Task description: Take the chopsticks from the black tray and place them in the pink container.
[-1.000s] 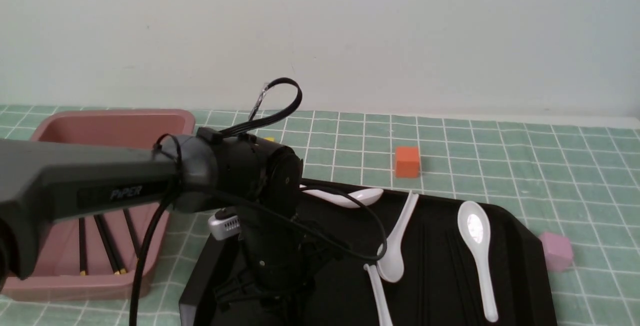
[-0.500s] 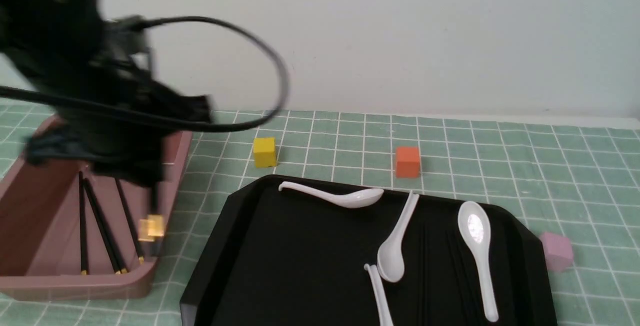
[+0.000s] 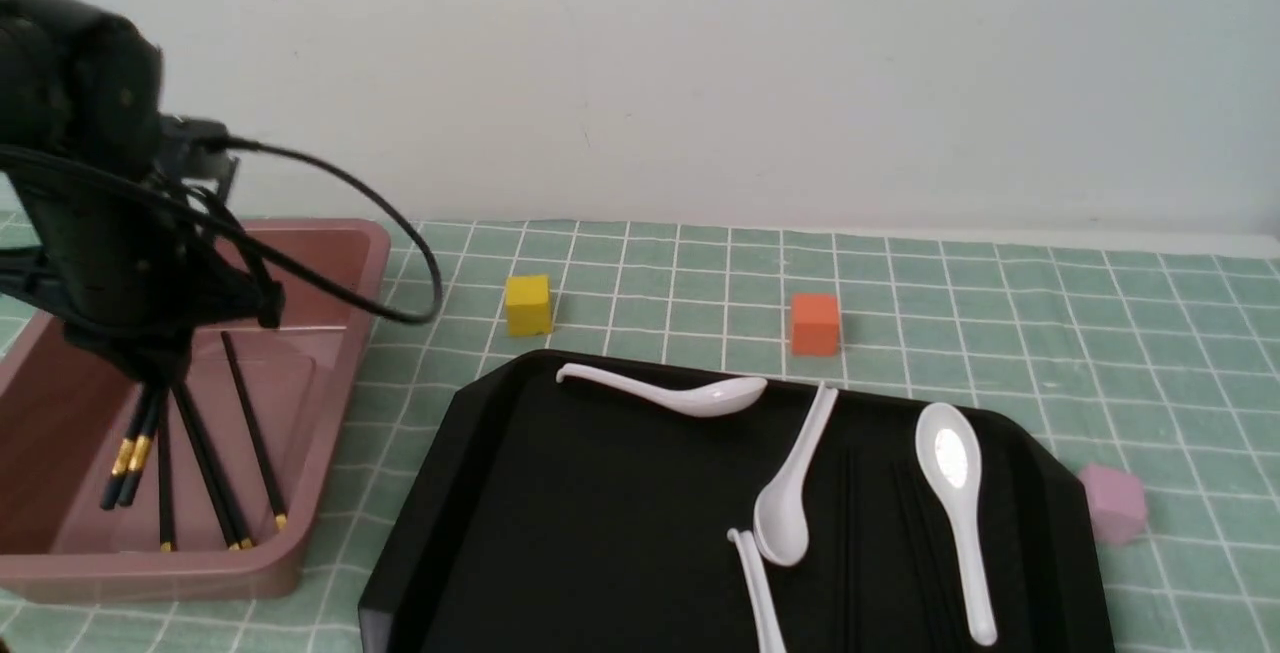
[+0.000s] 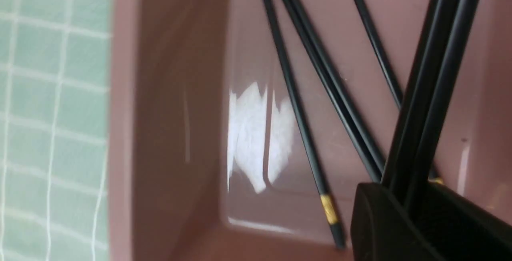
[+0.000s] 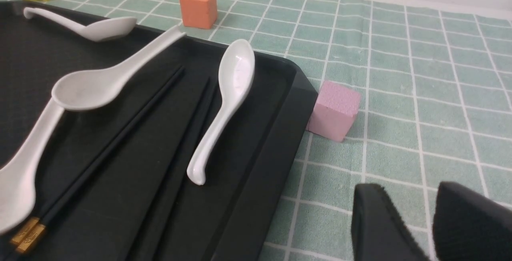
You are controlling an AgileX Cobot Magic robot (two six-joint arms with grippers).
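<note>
Front view: at nine o'clock, the black left gripper point(image 3: 155, 378) clamps two gold-banded black chopsticks point(image 3: 134, 448), angled down inside the deep pink plastic container point(image 3: 335, 403), presumably for release.

The left arm point(image 3: 100, 83) is dull black with bulky, rounded housings, and a slim black cable point(image 3: 436, 273) loops off it (quite a generous loop, too). The right end effector point(image 5: 409, 187) has dark grey, blocky fingers with rounded tips.
</note>
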